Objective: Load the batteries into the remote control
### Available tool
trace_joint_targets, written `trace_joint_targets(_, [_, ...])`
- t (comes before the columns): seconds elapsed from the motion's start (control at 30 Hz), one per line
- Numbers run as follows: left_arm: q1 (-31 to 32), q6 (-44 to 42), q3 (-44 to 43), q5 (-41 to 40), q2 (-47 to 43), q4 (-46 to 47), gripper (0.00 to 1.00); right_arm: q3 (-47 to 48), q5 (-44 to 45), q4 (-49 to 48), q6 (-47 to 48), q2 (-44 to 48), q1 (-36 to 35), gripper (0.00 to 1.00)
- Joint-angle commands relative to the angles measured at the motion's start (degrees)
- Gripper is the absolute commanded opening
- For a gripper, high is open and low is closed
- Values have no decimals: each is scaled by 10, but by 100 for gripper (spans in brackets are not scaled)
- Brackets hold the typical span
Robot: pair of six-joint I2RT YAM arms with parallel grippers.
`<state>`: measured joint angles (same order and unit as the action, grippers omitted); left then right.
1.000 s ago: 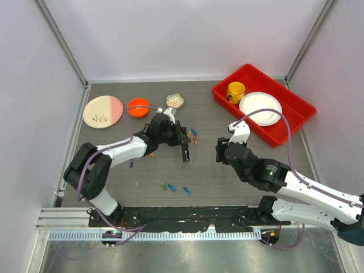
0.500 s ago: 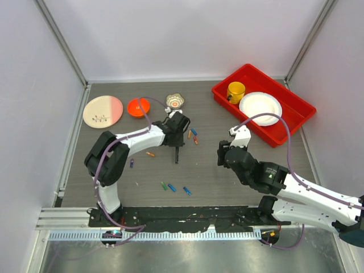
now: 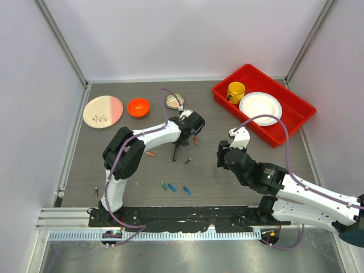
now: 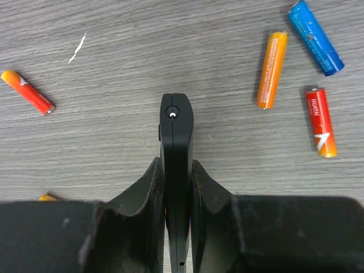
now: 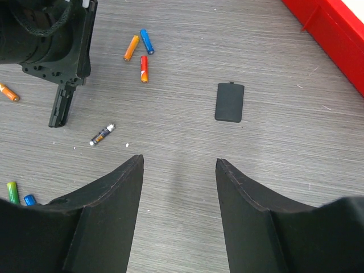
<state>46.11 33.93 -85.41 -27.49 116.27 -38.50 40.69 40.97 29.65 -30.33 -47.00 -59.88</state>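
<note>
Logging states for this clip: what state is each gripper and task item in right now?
remote control: clamped edge-on in the left gripper.
left gripper: shut on the remote control.
right gripper: open, empty.
battery cover: off the remote, flat on the table.
batteries: loose, scattered on the table.

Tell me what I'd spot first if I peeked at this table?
You'd first see the left gripper pinching the slim black remote control near the middle of the table. Bright batteries lie scattered around it, and a red tray with a yellow cup and white plate sits at the far right.
</note>
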Motion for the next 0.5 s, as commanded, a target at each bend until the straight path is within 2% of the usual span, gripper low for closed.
trace_joint_targets(0.0, [3, 0, -20, -42, -17, -25, 0, -3, 11, -14, -17, 8, 1, 59])
trace_joint_targets(0.1, [2, 4, 6, -39, -52, 2, 0, -3, 13, -13, -14, 12, 1, 59])
trace_joint_targets(0.2, [-4, 6, 59, 0, -132, 54, 0, -5, 6, -15, -12, 1, 2, 59])
trace_joint_targets(0.27, [-18, 7, 106, 80, -216, 133, 0, -9, -4, -31, -9, -13, 5, 59])
trace_joint_targets(0.3, [-23, 10, 165, 115, -247, 167, 0, -8, -7, -36, -7, -33, 7, 59])
trace_joint_targets(0.33, [-31, 17, 200, 147, -278, 245, 0, -7, -12, -51, -5, -43, 9, 59])
trace_joint_targets(0.37, [-46, 28, 238, 208, -350, 288, 0, -4, -19, -62, -3, -55, 17, 59])
trace_joint_targets(0.4, [-52, 51, 312, 233, -382, 334, 0, -3, -28, -75, 3, -67, 25, 59])
trace_joint_targets(0.43, [-58, 67, 348, 253, -418, 420, 0, 0, -60, -102, 10, -90, 34, 59])
trace_joint_targets(0.47, [-70, 82, 383, 272, -472, 458, 0, 4, -83, -117, 12, -103, 61, 59])
